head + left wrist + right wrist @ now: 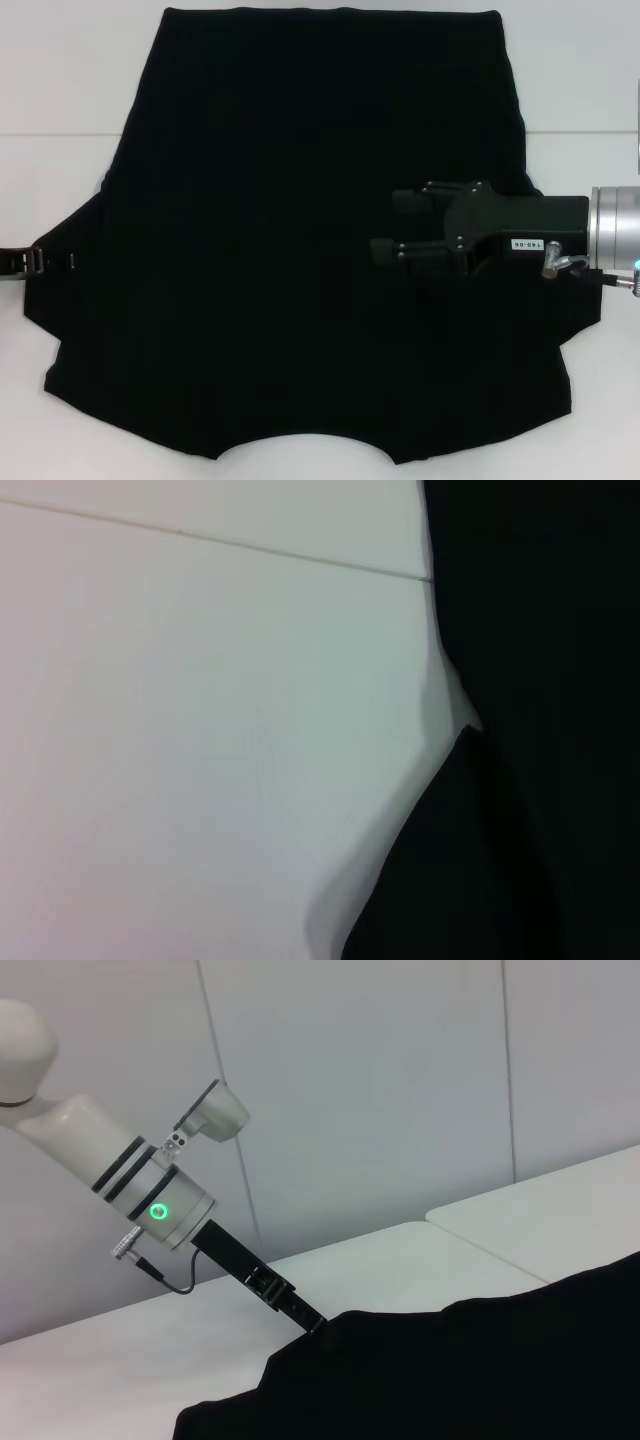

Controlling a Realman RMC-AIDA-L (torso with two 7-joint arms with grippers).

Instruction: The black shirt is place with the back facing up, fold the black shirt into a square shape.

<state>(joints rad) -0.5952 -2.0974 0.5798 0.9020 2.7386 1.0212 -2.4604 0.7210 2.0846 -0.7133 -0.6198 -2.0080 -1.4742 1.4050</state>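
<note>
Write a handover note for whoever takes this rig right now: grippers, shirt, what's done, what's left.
Left gripper: low at the shirt's left sleeve edge; whether it grips the cloth cannot be told.
Right gripper: over the shirt's right half, fingers open and pointing inward, holding nothing.
Shirt: spread flat on the white table, plain black side up, hem at the far edge, collar at the near edge.
Done: no fold visible yet; both sleeves lie out to the sides.
Left: fold the sleeves and sides inward, then fold lengthwise into a square.
</note>
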